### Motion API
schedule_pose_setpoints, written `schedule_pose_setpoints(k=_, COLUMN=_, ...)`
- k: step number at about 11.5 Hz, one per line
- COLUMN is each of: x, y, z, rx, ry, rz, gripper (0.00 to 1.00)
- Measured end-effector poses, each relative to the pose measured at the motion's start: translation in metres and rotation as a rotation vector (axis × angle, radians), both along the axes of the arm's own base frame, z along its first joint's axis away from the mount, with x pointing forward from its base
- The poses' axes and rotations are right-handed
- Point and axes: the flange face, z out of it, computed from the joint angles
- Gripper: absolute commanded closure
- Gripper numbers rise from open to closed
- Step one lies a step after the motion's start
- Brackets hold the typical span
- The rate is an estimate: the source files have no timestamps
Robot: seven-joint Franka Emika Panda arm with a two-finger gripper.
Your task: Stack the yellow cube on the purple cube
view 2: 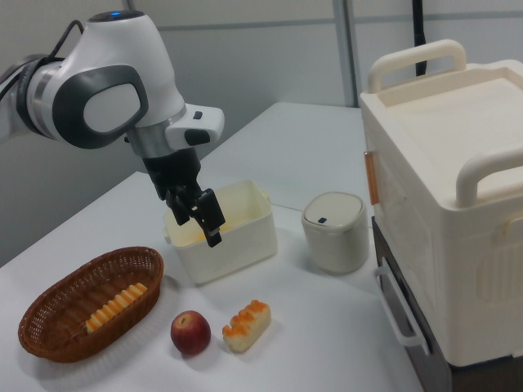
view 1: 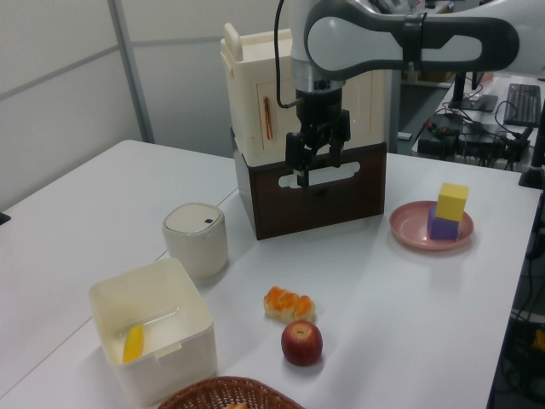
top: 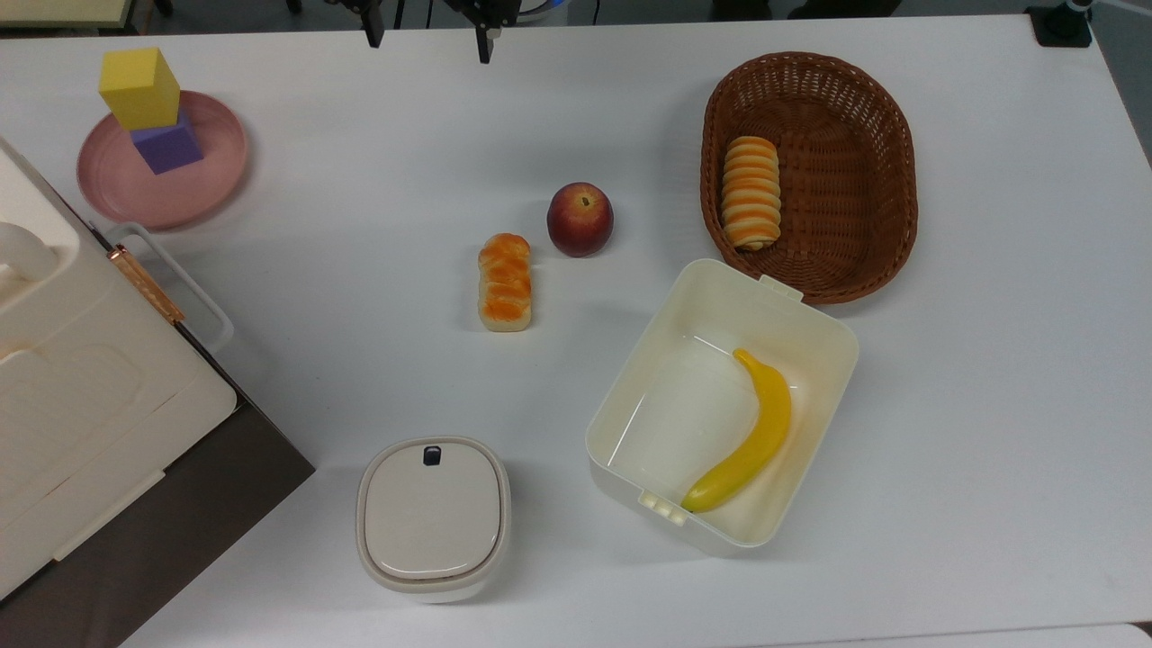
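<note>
The yellow cube [top: 139,85] stands on top of the purple cube [top: 168,148], and the pair rests on a pink plate [top: 207,180] at the top view's upper left. In the left view the yellow cube [view 1: 452,201] sits slightly askew on the purple cube [view 1: 443,227], on the pink plate [view 1: 413,227]. My gripper [top: 427,34] is open and empty at the top view's upper edge, well to the right of the stack. It hangs high above the table in the left view [view 1: 317,169] and in the right view [view 2: 198,225].
An apple [top: 580,219] and a bread roll [top: 505,282] lie mid-table. A wicker basket [top: 864,234] holds a striped bread. An open cream box [top: 630,396] holds a banana [top: 751,436]. A lidded white pot [top: 433,517] and a cream cabinet [top: 63,396] stand at the top view's lower left.
</note>
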Motion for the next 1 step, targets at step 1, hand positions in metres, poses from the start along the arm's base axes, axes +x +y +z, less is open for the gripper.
schedule_pose_setpoints(k=1, x=-0.0002, y=0.0013, z=0.0005, rx=0.000, ry=-0.001, rz=0.001, gripper=0.00)
